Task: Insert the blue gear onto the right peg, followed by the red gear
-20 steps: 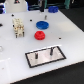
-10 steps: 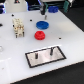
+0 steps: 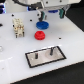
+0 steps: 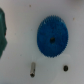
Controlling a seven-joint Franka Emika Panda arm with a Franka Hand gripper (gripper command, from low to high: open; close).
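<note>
**Gripper above the blue gear, both gears on the bench**

In the exterior view, the white bench [image 3: 15,55] carries all the things. The gripper [image 3: 48,16] hangs at the upper part of the picture, just above the blue gear [image 3: 43,24]. The picture is blurred there, but the jaws are open, and they do not touch the gear. The blue gear lies flat on the bench. The red gear [image 3: 39,35] lies just beside it, nearer to the camera, and the two look almost touching. The grey plate [image 3: 44,57] with the black border lies further toward the camera, apart from both gears. The right peg [image 3: 51,50] stands upright on it near the exterior view's right end, and the left peg [image 3: 36,56] stands near the other end. A small beige block [image 3: 18,27] stands at the exterior view's left, well apart from the gears.

In the wrist view, the blue gear [image 4: 53,37] lies flat on the white surface, with a dark hole in its centre. A dark green shape [image 4: 2,32] shows at one edge. It is one of the gripper's jaws.
</note>
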